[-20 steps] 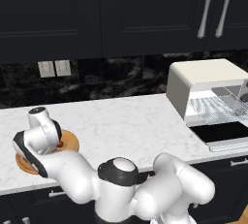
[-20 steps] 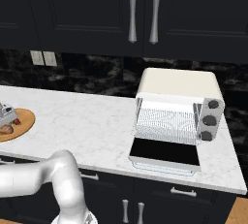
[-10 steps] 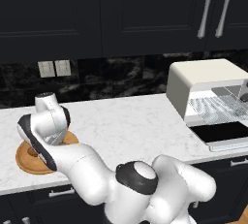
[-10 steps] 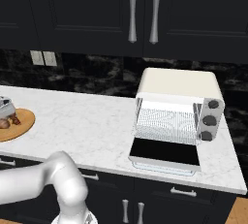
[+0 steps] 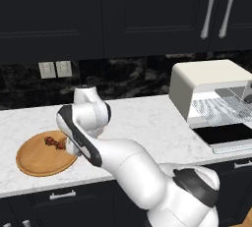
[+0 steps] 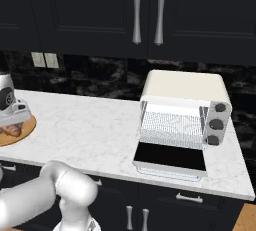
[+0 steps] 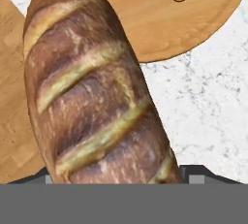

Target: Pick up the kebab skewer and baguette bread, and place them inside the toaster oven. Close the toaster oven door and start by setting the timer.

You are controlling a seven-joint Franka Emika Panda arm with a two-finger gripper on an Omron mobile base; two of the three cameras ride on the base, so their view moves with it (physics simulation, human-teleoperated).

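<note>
At the left of the counter (image 5: pixel 142 123) lies the round wooden plate (image 5: pixel 37 159), with the skewer (image 5: pixel 55 142) on its right part – dark red chunks, lying flat. Just right of it, in the left base view, the arm's wrist hangs over the plate's right edge; the gripper itself is hidden behind the wrist there. In the hand view the bread (image 7: pixel 92 92) fills the frame close to the camera, running up from between the fingers, the plate (image 7: pixel 193 19) and marble showing beyond it – it looks lifted off the plate, though whether the fingers are clamped on it I cannot tell. Well apart, at the right end of the counter, stands the oven (image 6: pixel 182 112), its door (image 6: pixel 171 157) folded down flat, the wire rack (image 6: pixel 172 125) bare.
</note>
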